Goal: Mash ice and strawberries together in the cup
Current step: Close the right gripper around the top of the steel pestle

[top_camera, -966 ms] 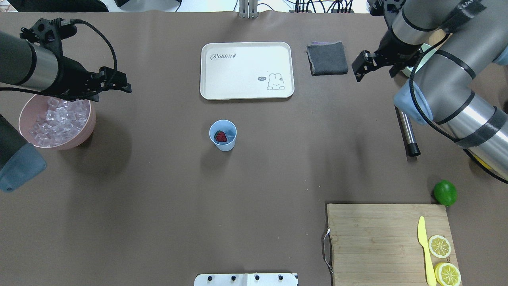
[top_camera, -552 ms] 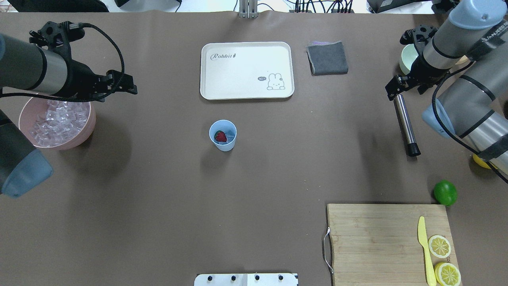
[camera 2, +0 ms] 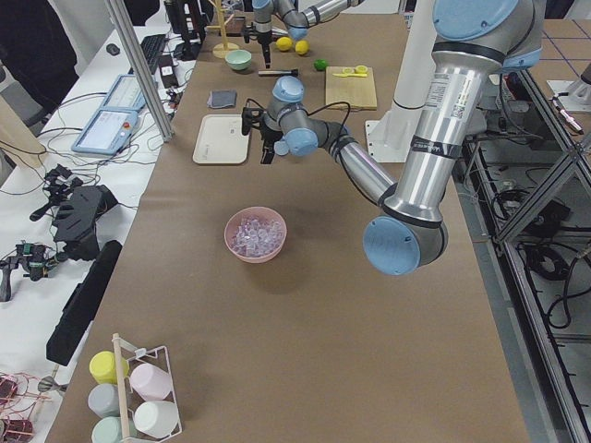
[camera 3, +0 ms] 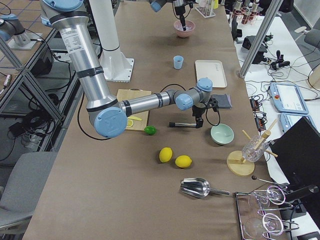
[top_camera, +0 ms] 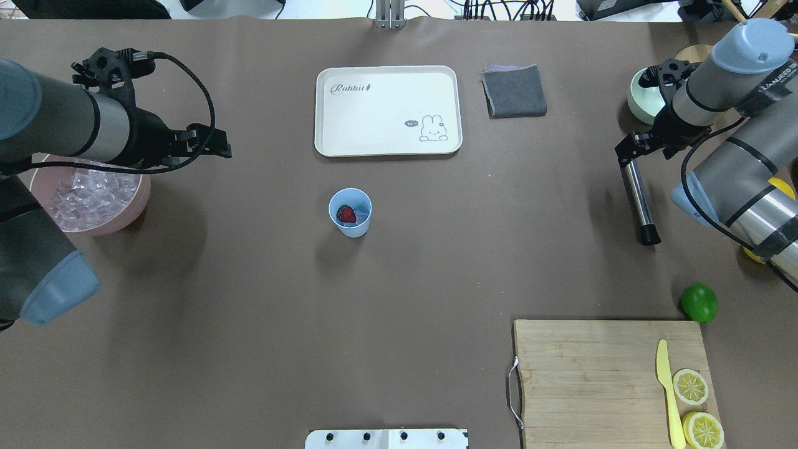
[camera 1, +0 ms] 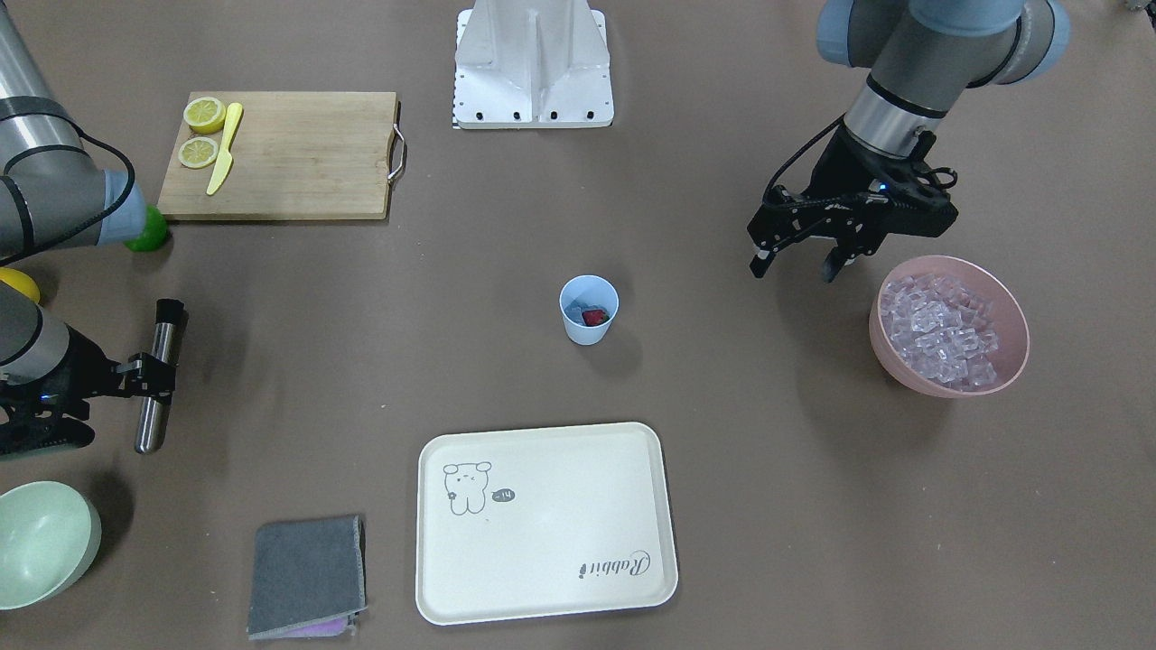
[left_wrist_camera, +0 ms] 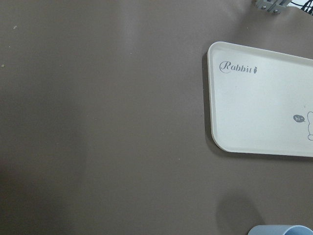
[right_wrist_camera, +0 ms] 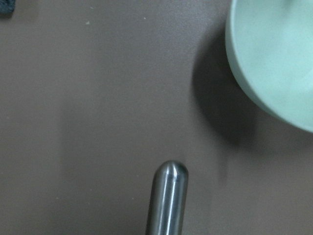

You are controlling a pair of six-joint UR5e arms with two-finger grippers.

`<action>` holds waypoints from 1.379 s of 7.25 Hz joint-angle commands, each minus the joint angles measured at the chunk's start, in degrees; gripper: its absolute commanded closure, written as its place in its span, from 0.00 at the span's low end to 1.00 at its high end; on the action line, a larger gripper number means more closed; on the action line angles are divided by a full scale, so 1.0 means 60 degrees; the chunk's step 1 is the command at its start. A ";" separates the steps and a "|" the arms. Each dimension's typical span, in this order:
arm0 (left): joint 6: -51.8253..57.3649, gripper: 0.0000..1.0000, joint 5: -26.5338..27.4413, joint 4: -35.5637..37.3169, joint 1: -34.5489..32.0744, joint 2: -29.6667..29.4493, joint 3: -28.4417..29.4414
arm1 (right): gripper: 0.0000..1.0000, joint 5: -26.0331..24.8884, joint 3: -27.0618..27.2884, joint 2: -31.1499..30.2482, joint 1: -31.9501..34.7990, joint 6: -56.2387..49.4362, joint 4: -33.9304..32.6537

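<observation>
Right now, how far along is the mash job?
Done: the strawberry and what looks like ice are in the cup. In hand: the right claw is at the rounded end of the metal muddler, which lies flat on the table; grip unclear. The left claw hangs open near the pink bowl. Left: lift the muddler, mash.

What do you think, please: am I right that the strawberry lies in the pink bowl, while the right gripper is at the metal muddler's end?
Not quite. The strawberry lies in the light-blue cup, not in the pink bowl, which holds only ice; the overhead view shows this. The right gripper is indeed at the metal muddler's end.
</observation>
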 commanded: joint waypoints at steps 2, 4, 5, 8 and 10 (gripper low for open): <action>0.0000 0.03 0.0161 0.0000 0.0111 -0.0008 -0.0004 | 0.00 -0.0039 -0.0225 0.0041 -0.0218 0.0066 0.0213; 0.0000 0.03 0.0161 0.0000 0.0126 -0.0008 0.0011 | 0.00 -0.0127 -0.0240 0.0027 -0.0248 0.0081 0.0213; 0.0000 0.03 0.0161 0.0000 0.0184 -0.0037 0.0011 | 0.00 -0.0127 -0.0240 0.0027 -0.0306 0.0255 0.0213; 0.0000 0.03 0.0161 0.0000 0.0243 -0.0037 0.0025 | 0.01 -0.0215 -0.0283 0.0041 -0.0439 0.0359 0.0213; 0.0015 0.03 0.0161 0.0015 0.0243 -0.0037 -0.0004 | 0.01 -0.0230 -0.0502 -0.0002 -0.0439 0.0359 0.0460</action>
